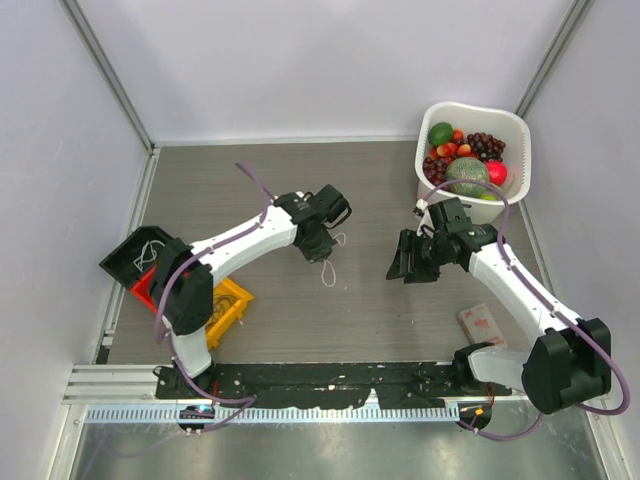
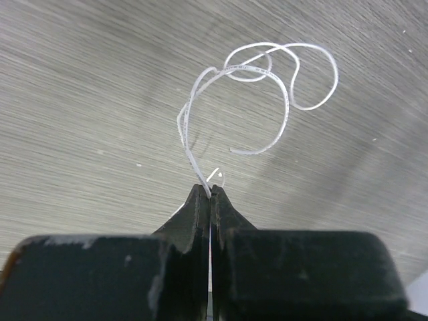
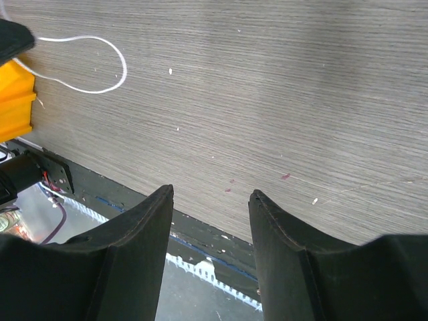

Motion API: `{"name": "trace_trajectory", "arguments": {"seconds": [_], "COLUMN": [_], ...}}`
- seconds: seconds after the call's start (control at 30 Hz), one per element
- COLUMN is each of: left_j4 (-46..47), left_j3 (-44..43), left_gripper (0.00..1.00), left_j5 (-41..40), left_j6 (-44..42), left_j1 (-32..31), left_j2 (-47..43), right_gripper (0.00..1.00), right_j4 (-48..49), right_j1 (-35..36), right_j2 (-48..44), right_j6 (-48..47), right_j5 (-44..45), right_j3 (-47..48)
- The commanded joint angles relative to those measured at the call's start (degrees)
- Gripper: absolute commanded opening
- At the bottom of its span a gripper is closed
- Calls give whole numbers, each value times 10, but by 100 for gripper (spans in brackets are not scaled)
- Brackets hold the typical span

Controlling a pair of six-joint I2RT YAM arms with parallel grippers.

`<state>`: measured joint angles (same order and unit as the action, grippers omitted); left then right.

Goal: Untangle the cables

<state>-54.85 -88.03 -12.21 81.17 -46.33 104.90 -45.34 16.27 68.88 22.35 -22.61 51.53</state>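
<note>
Top external view has both arms reaching over the table toward its middle. The step in hand looks like carrying the white cable off to the bins at the left. Next, the left gripper would need to take it to the black bin with the white cable and let go. The right gripper hangs well apart from the work, jaws moderately spread and holding nothing. The left gripper is pinched flat on a white cable, which springs from its tips in loose, overlapping loops over the table. No red or dark cable lies loose on the table.
</note>
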Motion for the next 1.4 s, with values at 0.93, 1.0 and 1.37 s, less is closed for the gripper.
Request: {"name": "trace_trajectory", "arguments": {"seconds": [0.93, 1.0, 1.37], "left_j4": [-144, -120, -21], "left_j3": [86, 111, 139], "left_gripper": [0, 0, 0], "left_j5": [-35, 14, 95], "left_j6": [-206, -192, -174], "left_j1": [650, 693, 795], "left_j2": [-251, -245, -188], "right_gripper": [51, 51, 50], "right_j4": [-4, -5, 5], "right_j1": [34, 36, 39], "right_j2": [100, 102, 107], "right_j6": [15, 16, 31], "right_j5": [-31, -31, -21], "right_j3": [67, 67, 60]}}
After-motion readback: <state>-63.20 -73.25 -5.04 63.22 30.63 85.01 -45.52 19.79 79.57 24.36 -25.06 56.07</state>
